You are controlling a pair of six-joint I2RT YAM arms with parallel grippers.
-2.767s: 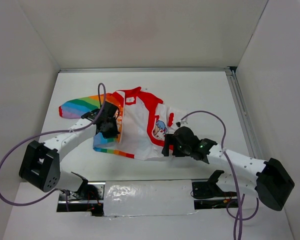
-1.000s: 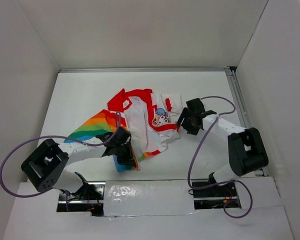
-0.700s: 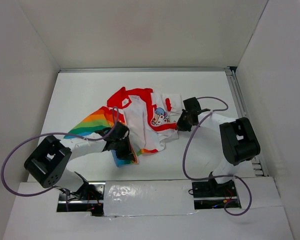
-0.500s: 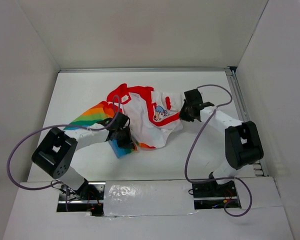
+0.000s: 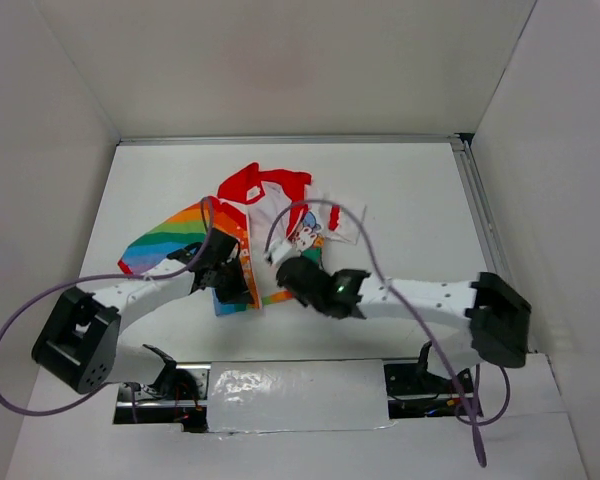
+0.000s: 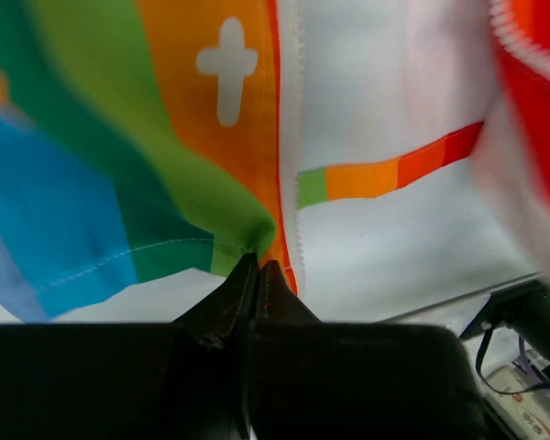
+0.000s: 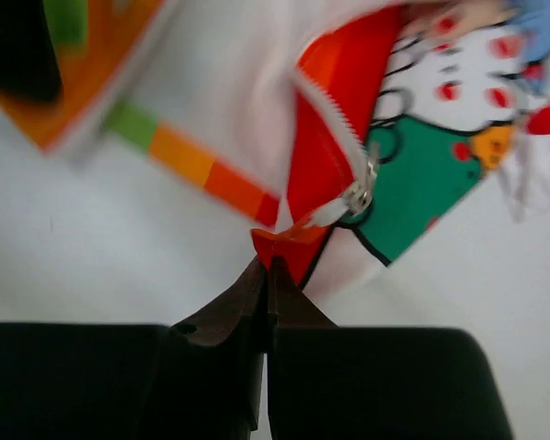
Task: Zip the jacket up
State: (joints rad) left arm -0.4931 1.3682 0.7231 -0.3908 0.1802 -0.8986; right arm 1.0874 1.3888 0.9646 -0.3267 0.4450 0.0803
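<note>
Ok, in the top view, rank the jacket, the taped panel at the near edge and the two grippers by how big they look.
1. jacket, clearly the largest.
2. taped panel.
3. left gripper and right gripper: they look about alike, so I won't rank them.

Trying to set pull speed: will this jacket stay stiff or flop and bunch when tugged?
Probably floppy: the jacket lies crumpled, its hem draping in folds from the left gripper. Likely light, since a fingertip pinch by the right gripper holds the red corner. The zipper pull hangs loose, so the teeth may buckle unless kept taut.
</note>
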